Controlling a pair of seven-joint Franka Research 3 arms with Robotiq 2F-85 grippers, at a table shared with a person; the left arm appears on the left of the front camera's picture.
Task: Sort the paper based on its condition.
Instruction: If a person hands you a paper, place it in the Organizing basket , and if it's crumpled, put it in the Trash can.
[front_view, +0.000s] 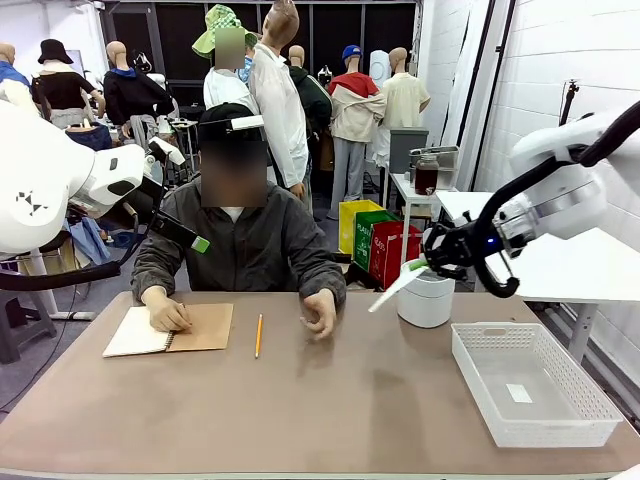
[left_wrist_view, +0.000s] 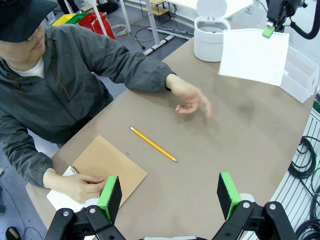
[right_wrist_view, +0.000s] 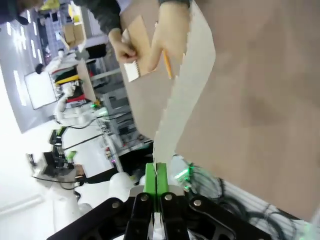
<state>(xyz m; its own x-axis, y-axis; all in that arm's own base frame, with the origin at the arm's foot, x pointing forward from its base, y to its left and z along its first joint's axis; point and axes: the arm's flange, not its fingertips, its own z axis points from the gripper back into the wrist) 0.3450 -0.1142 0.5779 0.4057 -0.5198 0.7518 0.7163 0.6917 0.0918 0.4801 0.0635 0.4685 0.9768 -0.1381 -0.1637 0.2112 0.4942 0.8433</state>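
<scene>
At the lower right of the front view we saw a white mesh basket (front_view: 553, 432) on the brown table (front_view: 350, 400), with one small white rectangle (front_view: 519, 393) lying on its floor. Left of it and farther back stood a round white bin (front_view: 426, 305). Its lid was tipped up in the left wrist view, and we could not tell what its dark inside held.

The paper (left_wrist_view: 254, 56) hung in the air near the bin. It showed nearly edge-on from the front and hid part of the basket in the left wrist view. The right gripper (right_wrist_view: 156, 182) had its green pads pinched tight on the sheet's edge. The left gripper (left_wrist_view: 170, 192) had its fingers wide apart above the table, touching nothing. A person's hand (front_view: 168, 316) covered part of a notebook (front_view: 200, 326).
</scene>
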